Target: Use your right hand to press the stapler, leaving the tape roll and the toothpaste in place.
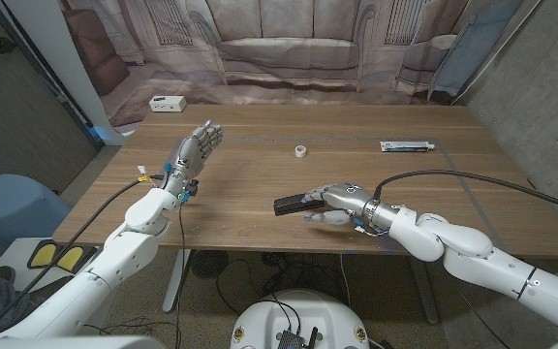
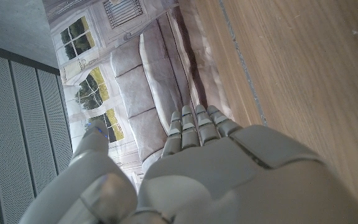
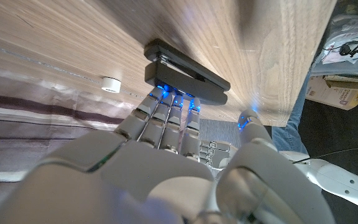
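My right hand (image 1: 340,202) has its fingers together on the stapler (image 1: 294,203); tape roll (image 1: 300,150) at 12, toothpaste (image 1: 406,146) at 2, both well apart.

1. A robot test room or lab, dressed to pass for a home; a wooden table (image 1: 260,184) stands on bare grey flooring, with loose cables (image 1: 250,276) on the floor beneath it.
2. A printed backdrop (image 1: 289,48) hangs behind the table; it pictures a sofa and panelled walls, and its cloth creases and pools at the floor; in the left wrist view it also shows printed windows.
3. A grey door is to the left of the backdrop, a plain grey wall to the right.
4. A small white box (image 1: 168,103) lies on the table's back left corner near the backdrop; cardboard boxes (image 3: 344,93) sit beyond the table's edge in the right wrist view.
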Controlling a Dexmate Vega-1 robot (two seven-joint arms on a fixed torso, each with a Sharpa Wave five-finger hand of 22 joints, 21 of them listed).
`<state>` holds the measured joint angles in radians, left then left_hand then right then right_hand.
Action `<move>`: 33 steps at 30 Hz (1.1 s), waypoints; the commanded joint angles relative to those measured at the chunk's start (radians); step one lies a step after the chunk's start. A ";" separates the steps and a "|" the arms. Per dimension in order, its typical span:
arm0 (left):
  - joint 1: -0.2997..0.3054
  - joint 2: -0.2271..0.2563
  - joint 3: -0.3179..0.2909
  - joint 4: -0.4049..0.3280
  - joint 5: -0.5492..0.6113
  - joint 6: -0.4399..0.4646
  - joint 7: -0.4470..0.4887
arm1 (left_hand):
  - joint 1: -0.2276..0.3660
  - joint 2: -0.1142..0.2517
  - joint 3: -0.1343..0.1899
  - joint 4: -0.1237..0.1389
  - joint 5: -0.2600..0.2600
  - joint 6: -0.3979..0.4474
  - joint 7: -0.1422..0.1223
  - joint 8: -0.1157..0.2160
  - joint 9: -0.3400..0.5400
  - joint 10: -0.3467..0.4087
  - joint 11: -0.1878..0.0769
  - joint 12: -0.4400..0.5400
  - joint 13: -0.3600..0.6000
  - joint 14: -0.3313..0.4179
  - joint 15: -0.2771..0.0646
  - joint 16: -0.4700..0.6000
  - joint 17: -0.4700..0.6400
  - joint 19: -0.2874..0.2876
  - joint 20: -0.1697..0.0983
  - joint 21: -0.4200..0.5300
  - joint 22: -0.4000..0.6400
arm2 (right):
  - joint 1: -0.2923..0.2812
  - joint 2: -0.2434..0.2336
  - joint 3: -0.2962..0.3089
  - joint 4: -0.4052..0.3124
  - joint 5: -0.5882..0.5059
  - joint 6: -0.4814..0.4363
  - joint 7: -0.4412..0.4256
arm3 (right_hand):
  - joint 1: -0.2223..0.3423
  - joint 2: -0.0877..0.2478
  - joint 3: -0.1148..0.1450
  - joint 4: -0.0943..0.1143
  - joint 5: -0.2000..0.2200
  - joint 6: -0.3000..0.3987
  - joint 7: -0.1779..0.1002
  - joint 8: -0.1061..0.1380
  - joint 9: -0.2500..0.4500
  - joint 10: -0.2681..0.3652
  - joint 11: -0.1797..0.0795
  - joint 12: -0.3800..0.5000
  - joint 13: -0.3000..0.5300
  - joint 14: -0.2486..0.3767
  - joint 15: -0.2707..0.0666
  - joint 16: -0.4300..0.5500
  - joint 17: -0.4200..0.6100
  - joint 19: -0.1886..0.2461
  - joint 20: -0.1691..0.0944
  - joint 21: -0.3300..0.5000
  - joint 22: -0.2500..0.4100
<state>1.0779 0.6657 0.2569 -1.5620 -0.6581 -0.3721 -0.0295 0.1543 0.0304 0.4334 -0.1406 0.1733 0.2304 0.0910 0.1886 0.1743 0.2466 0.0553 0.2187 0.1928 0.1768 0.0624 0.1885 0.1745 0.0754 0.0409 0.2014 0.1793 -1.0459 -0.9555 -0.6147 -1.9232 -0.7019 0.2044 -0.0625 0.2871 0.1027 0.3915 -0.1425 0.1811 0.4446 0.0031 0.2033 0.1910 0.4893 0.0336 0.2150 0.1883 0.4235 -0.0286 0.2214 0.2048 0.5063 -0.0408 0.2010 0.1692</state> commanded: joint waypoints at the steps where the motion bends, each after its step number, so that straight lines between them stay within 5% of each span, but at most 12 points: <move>1: 0.008 0.003 -0.002 -0.005 -0.002 -0.003 -0.006 | 0.010 0.004 0.004 0.002 -0.001 0.009 0.002 0.000 0.006 0.008 -0.002 -0.004 0.006 0.006 0.003 0.000 0.004 0.003 0.001 -0.003 0.001 | -0.012 -0.009 0.010 -0.031 -0.031 -0.010 -0.009 | 0.009 -0.005 0.006 -0.006 -0.001 0.007 -0.008 0.000 0.000 0.002 -0.008 -0.004 0.001 0.007 0.000 0.002 0.003 0.043 0.019 0.008 0.003; 33: -0.020 -0.017 0.010 0.028 -0.006 -0.006 -0.014 | 0.010 0.004 0.005 0.001 -0.001 0.010 0.000 0.000 0.006 0.008 -0.004 -0.005 0.006 0.006 0.001 -0.001 0.004 0.003 0.000 -0.002 0.001 | 0.007 0.002 0.028 -0.054 -0.012 -0.004 0.020 | 0.026 0.000 0.008 -0.012 -0.003 -0.007 -0.007 -0.009 0.000 -0.011 -0.014 -0.014 0.002 -0.005 0.001 -0.002 0.008 0.040 0.020 0.001 0.004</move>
<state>1.0732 0.6578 0.2607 -1.5508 -0.6627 -0.3782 -0.0405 0.1543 0.0304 0.4334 -0.1406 0.1733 0.2304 0.0911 0.1886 0.1743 0.2465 0.0553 0.2147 0.1927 0.1768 0.0624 0.1885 0.1745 0.0754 0.0408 0.2014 0.1792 -1.0517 -0.9623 -0.5927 -1.9700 -0.7272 0.1892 -0.0505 0.3021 0.0989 0.3988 -0.1497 0.1811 0.4422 -0.0023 0.1957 0.1910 0.4819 0.0263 0.2033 0.1890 0.4233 -0.0286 0.2214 0.2072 0.5436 -0.0249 0.2016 0.1698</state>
